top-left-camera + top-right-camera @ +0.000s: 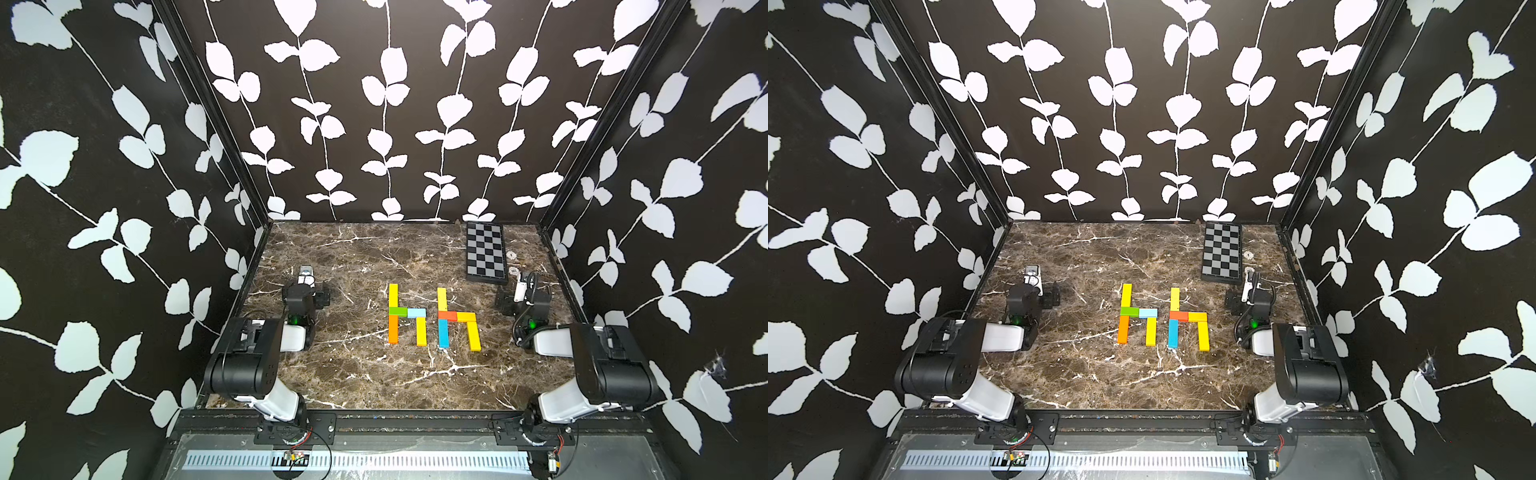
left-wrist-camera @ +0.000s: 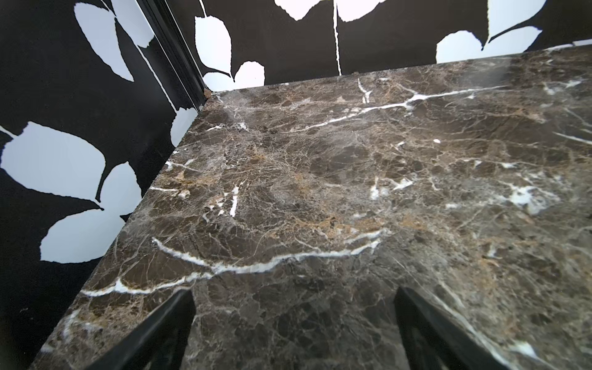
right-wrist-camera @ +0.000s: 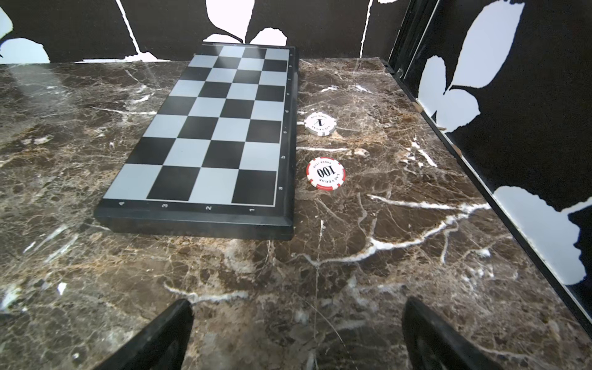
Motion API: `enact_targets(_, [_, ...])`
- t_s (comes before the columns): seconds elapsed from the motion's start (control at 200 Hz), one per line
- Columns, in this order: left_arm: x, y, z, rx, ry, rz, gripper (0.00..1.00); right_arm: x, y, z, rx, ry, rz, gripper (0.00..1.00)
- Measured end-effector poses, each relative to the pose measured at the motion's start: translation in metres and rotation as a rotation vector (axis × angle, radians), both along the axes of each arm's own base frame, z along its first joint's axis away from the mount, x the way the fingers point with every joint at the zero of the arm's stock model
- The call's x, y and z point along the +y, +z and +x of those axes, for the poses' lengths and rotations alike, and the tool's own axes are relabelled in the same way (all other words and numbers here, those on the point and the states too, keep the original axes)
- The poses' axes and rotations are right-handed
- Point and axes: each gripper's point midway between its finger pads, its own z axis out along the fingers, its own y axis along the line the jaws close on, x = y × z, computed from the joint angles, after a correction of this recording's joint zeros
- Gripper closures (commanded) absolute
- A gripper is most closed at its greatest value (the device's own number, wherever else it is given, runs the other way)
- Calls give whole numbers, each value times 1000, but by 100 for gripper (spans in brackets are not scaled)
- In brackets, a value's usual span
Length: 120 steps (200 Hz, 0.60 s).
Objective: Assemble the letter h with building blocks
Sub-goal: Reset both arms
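Status: both pincers empty. My left pincer [image 2: 294, 291] has its jaws spread wide with nothing between them; only bare marble table [image 2: 320, 192] ahead of it, near a corner of the leaf-patterned walls [image 2: 64, 96]. My right pincer [image 3: 298, 301] is the same: jaws wide, gripping nothing, facing the chequered board [image 3: 208, 128]. Two poker chips lie just beside that board's long edge, not touching it: a white chip [image 3: 320, 124] and a red-rimmed chip [image 3: 325, 173] marked 100. The building blocks [image 1: 422, 331] sit just below centre of the frame in both top views, flat on the marble, between my left arm [image 1: 249, 357] and right arm [image 1: 602, 361], well apart from both. They form two letters side by side with a gap between. The left h [image 1: 393, 296]: long yellow up top, green block [image 1: 397, 311] under it, orange block [image 1: 393, 329] below that; light blue block [image 1: 416, 313] touches the green as the bar, long yellow leg under it. The right h [image 1: 442, 299]: long yellow up top, red block [image 1: 447, 316], blue block [image 1: 443, 333] below; short yellow continues the bar, long yellow leg under it. In the top views the board is up and right of the blocks.
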Motion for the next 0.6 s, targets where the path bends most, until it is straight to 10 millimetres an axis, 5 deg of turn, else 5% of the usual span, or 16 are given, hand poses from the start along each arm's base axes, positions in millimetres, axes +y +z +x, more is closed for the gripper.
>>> enact_targets(0.6, [0, 0, 0, 0, -1, 0, 1, 13, 3, 5, 6, 67, -19, 1])
